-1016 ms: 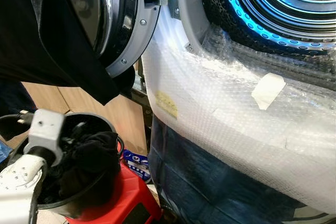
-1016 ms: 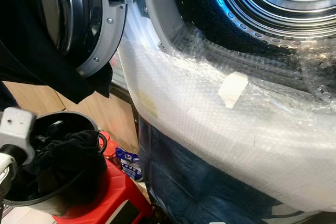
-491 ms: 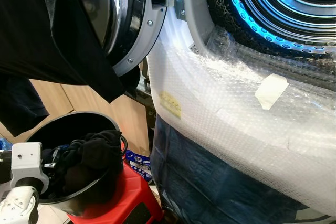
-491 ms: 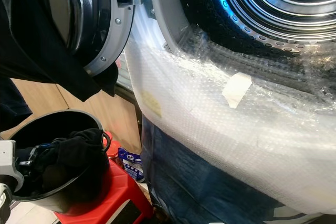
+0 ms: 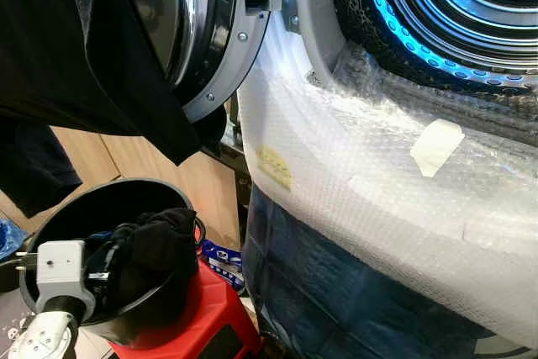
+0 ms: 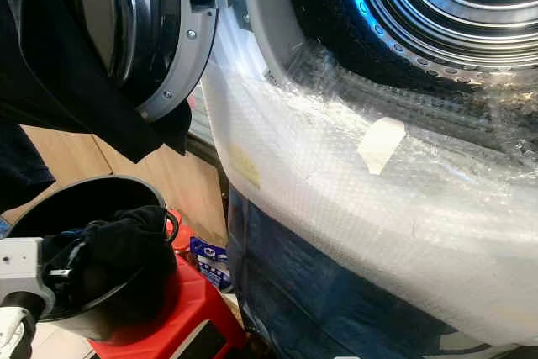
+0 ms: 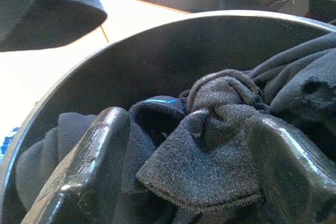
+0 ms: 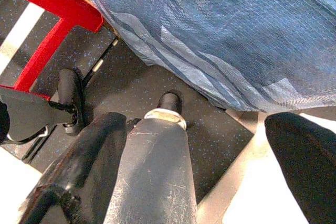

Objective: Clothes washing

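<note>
- While the left gripper (image 7: 184, 182) sits inside the round black plastic tub (image 5: 59, 216), its jaws stand wide on either side of a bunched dark grey knitted sock (image 7: 210, 150); to do this pick well, I judge it should sink a little deeper, so the fingers (image 7: 89, 166) pass the sock's folds before they pinch.
- Closing high would likely catch only the cuff edge and let the sock slip on the lift.
- Other dark laundry (image 5: 155, 245) is heaped against the tub's wall nearest the washer, so a clean pinch on one item matters, or a tangle may come up with it.
- Once lifted, the load has to clear the tub rim and travel up to the blue-lit steel drum (image 5: 471, 14), whose mouth is open above a front wrapped in clear bubble film (image 5: 370, 174).
- A black garment (image 5: 76, 56) drapes over the open round washer door (image 5: 214, 31) and could snag on the way.
- From the head view, the left wrist (image 5: 59, 279) angles down over the tub's near rim; the tub rests on a red plastic stool (image 5: 210, 317).
- Hanging idle, the right gripper (image 8: 205, 171) points at the dark speckled floor (image 8: 157, 77), jaws apart and empty.
</note>
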You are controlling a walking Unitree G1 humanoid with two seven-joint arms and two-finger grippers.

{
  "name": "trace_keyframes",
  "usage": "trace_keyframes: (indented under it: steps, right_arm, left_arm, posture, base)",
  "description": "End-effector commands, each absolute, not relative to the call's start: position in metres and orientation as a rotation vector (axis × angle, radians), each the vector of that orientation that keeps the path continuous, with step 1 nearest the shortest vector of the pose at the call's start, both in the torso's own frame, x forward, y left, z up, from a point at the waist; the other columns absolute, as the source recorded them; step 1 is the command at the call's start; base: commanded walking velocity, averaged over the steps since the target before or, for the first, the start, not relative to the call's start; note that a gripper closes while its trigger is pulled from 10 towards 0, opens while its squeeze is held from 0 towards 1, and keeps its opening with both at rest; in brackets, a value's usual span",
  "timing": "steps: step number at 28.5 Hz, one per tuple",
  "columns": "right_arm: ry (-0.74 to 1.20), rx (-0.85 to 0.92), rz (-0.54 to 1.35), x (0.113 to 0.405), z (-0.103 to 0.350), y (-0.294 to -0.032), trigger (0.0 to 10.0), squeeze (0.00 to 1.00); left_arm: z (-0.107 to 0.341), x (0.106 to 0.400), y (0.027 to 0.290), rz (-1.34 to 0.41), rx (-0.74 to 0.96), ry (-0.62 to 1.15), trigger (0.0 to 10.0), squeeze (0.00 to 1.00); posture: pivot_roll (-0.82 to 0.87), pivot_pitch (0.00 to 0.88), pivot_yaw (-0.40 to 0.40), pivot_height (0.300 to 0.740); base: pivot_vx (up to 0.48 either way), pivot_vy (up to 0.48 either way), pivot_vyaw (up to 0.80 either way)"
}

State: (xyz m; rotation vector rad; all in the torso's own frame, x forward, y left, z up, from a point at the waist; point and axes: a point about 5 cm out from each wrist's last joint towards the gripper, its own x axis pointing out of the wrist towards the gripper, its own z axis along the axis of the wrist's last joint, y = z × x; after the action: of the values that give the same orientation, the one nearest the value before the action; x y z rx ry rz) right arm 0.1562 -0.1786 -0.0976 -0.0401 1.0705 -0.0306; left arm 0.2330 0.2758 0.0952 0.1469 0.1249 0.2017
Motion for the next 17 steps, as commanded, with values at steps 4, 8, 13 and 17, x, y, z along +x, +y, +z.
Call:
trace_keyframes:
  steps: [4, 8, 13, 17]
  right_arm:
    - [1.083, -0.033, -0.030, 0.152, -0.099, -0.178, 10.0, 0.00]
    - [1.086, -0.046, -0.014, 0.151, -0.100, -0.177, 10.0, 0.00]
    - [1.082, -0.043, -0.009, 0.152, -0.099, -0.174, 10.0, 0.00]
    - [1.078, -0.044, -0.001, 0.154, -0.099, -0.172, 10.0, 0.00]
  left_arm:
    - [0.095, 0.234, 0.276, 0.206, 0.162, 0.115, 10.0, 0.00]
    - [0.097, 0.235, 0.271, 0.183, 0.199, 0.080, 10.0, 0.00]
    - [0.098, 0.237, 0.269, 0.167, 0.215, 0.072, 10.0, 0.00]
    - [0.095, 0.237, 0.264, 0.138, 0.231, 0.081, 10.0, 0.00]
  posture:
    - [0.17, 0.106, 0.004, 0.740]
    - [0.16, 0.107, 0.004, 0.740]
    - [0.17, 0.107, 0.005, 0.740]
    - [0.16, 0.110, 0.005, 0.740]
  base:
    - [0.000, 0.000, 0.00]
    - [0.000, 0.000, 0.00]
    - [0.000, 0.000, 0.00]
    - [0.000, 0.000, 0.00]
